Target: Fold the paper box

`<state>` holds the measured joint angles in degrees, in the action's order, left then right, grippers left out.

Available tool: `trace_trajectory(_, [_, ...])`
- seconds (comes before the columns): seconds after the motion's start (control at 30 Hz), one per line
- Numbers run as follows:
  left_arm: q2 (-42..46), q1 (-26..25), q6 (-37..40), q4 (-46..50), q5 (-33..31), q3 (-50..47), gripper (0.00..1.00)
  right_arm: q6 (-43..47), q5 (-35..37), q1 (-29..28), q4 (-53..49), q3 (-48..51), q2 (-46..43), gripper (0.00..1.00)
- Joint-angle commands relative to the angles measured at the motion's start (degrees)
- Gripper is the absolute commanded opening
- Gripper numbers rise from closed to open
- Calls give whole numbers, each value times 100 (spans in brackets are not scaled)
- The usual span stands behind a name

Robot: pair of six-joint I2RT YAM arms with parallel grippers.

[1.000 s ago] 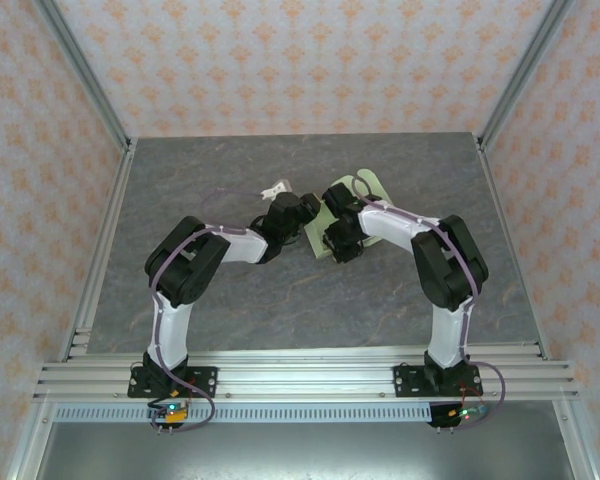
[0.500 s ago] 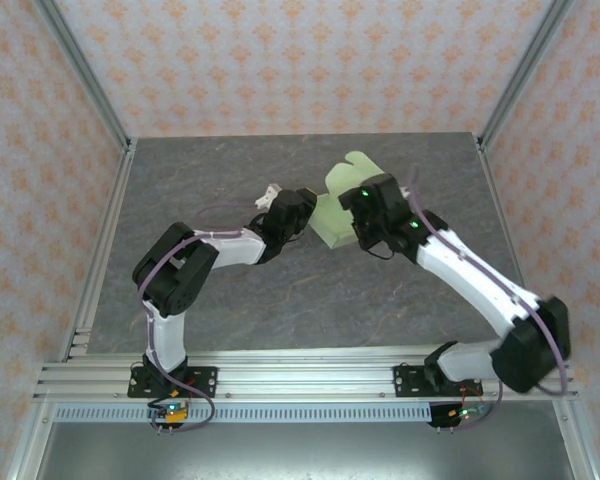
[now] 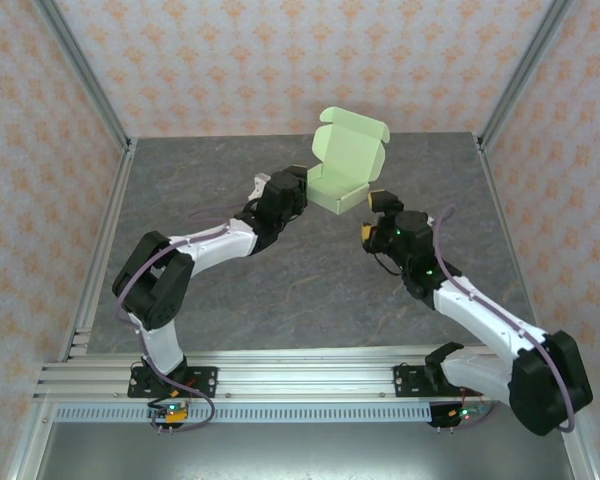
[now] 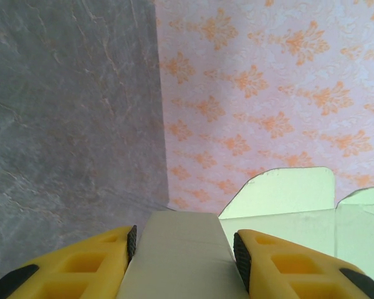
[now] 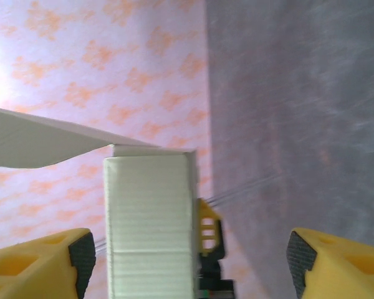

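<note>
Top external view shows the left gripper (image 3: pixel 300 187) clamped on a wall of the open-lidded paper box (image 3: pixel 346 160), right gripper (image 3: pixel 372 213) fingers wide apart nearby.

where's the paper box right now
Top view, far centre of the table: the paper box, lid open, between the left gripper clamping its left end and the open right gripper.

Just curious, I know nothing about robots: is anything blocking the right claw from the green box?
Nothing visible. The right claw stands open right at one end of the box, with no object between them. The left claw grips the other end.
</note>
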<state>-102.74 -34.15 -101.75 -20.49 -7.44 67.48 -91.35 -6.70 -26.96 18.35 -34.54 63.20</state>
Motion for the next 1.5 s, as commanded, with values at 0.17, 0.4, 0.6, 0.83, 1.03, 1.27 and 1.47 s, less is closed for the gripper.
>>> trace_trajectory(0.17, [300,-118,-484,458,-176,148,18,-259,-128,-2,1706,-153,206,75])
trace_trajectory(0.4, [422,-126,-582,476,-165,110,17,-276,-343,-151,2039,-282,699,62])
trace_trajectory(0.6, [444,-127,-615,451,-146,68,18,11,-452,-240,1904,-477,927,62])
trace_trajectory(0.83, [498,-125,-566,298,-154,-41,20,117,-569,-265,2044,-564,1114,49])
trace_trajectory(1.03, [555,-42,-89,-457,88,-336,65,423,-789,-144,1922,-573,1131,47])
trace_trajectory(1.27, [1159,397,1267,-849,906,-1193,100,775,-1685,504,2106,-567,1004,43])
trace_trajectory(1.47, [2059,1265,3493,-119,2675,-1458,100,1827,-3176,1250,1846,-941,953,42])
